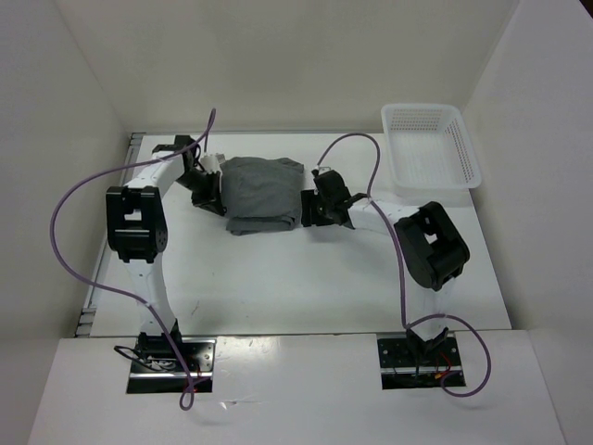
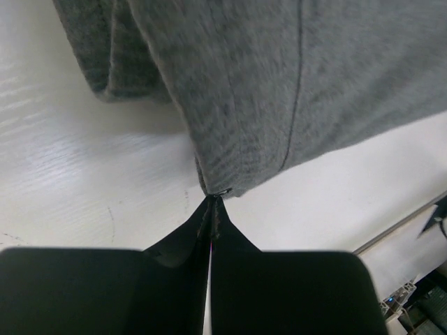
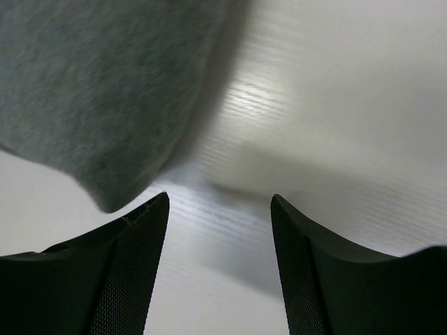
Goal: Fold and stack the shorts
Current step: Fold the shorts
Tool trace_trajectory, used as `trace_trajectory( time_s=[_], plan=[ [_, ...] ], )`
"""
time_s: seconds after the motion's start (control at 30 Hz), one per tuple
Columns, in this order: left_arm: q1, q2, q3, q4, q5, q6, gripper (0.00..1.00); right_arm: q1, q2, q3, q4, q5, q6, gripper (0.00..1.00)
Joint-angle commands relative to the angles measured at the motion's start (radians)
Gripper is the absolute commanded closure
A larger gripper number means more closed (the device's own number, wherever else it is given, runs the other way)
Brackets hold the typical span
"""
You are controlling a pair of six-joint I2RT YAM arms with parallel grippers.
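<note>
The folded shorts (image 1: 264, 195) are flanked by the left end effector (image 2: 213, 202), clenched at their left hem, and the right end effector (image 3: 220, 202), released just right of them.

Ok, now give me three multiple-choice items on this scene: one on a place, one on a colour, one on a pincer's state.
1. Where does the white basket stand?
A) at the far right corner of the table
B) in the middle
C) at the near left corner

2. What colour are the shorts?
A) blue
B) grey
C) red

3. How is the right pincer?
A) shut on fabric
B) open, nothing between its fingers
C) out of view

Answers:
1 A, the top view shows it at the far right.
2 B, the fabric is grey in every view.
3 B, its wrist view shows bare table between the spread fingers.
</note>
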Motion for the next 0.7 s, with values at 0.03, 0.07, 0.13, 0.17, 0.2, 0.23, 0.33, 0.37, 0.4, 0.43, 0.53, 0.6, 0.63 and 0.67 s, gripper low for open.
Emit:
trace_trajectory(
  time_s=[0.03,0.07,0.13,0.17,0.2,0.23,0.33,0.37,0.4,0.43,0.53,0.6,0.63,0.67],
  plan=[
    [-0.005,0.043,-0.039,0.002,-0.094,0.005,0.99,-0.042,-0.058,-0.030,0.058,0.038,0.032,0.34],
    [-0.005,0.044,-0.039,0.003,-0.105,0.005,0.97,-0.042,-0.069,-0.031,0.058,0.038,0.032,0.34],
    [-0.014,0.044,-0.039,0.022,-0.116,0.005,0.92,-0.051,-0.097,-0.040,0.058,0.038,0.032,0.34],
    [-0.014,0.044,-0.039,0.023,-0.116,0.005,0.89,-0.051,-0.097,-0.040,0.058,0.047,0.021,0.34],
    [-0.014,0.044,-0.030,0.023,-0.126,0.005,0.80,-0.062,-0.109,-0.040,0.058,0.047,0.021,0.32],
    [-0.014,0.031,-0.030,0.023,-0.126,0.005,0.74,-0.062,-0.121,-0.040,0.045,0.058,0.012,0.29],
    [-0.014,0.002,-0.030,0.033,-0.127,0.005,0.52,-0.062,-0.152,-0.031,0.026,0.081,-0.008,0.22],
    [-0.005,-0.012,-0.039,0.033,-0.127,0.005,0.45,-0.062,-0.161,-0.031,0.026,0.093,-0.008,0.22],
    [-0.005,-0.012,-0.039,0.042,-0.107,0.005,0.36,-0.062,-0.181,-0.018,0.017,0.105,-0.017,0.22],
    [0.009,-0.025,-0.039,0.043,-0.096,0.005,0.34,-0.071,-0.190,-0.018,0.006,0.114,-0.017,0.17],
    [0.036,-0.048,-0.030,0.043,-0.029,0.005,0.27,-0.081,-0.209,0.002,-0.015,0.148,-0.042,0.00],
    [0.067,-0.076,-0.041,0.094,-0.007,0.005,0.21,-0.094,-0.230,0.014,-0.027,0.160,-0.066,0.00],
    [0.081,-0.093,-0.041,0.107,-0.007,0.005,0.18,-0.094,-0.230,0.014,-0.028,0.160,-0.066,0.00],
    [0.113,-0.114,-0.041,0.128,0.028,0.005,0.14,-0.106,-0.230,0.014,-0.040,0.170,-0.075,0.00]
  ],
)
